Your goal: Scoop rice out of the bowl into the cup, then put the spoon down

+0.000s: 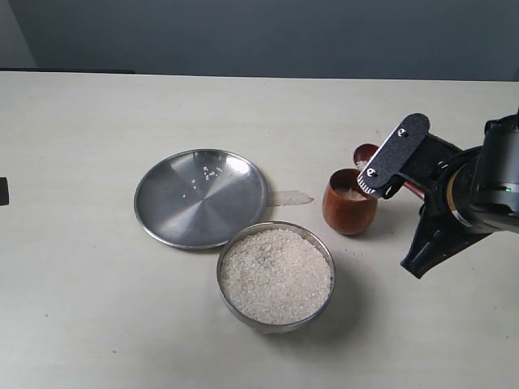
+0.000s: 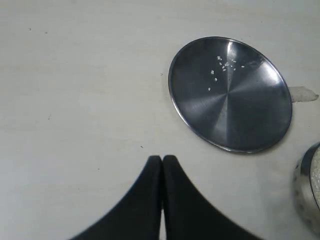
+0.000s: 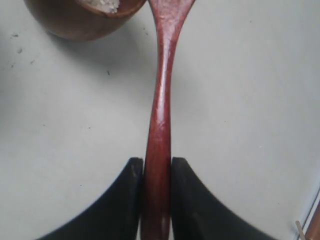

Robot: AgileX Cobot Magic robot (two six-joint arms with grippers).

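The steel bowl (image 1: 229, 251) sits at the front, heaped with white rice (image 1: 276, 275); its rim (image 2: 306, 192) also shows in the left wrist view. Behind and to its right stands the brown wooden cup (image 1: 349, 212) (image 3: 75, 25), with some rice (image 1: 350, 193) (image 3: 102, 5) inside. My right gripper (image 3: 157, 167) is shut on the handle of the wooden spoon (image 3: 161, 110). The spoon's head (image 1: 365, 151) lies just behind the cup. My left gripper (image 2: 162, 159) is shut on nothing, above bare table, off to the side of the plate.
A flat steel plate (image 1: 200, 197) (image 2: 230, 95) with a few stray grains lies left of the cup, behind the bowl. A strip of clear tape (image 1: 292, 197) (image 2: 302, 94) sticks to the table between plate and cup.
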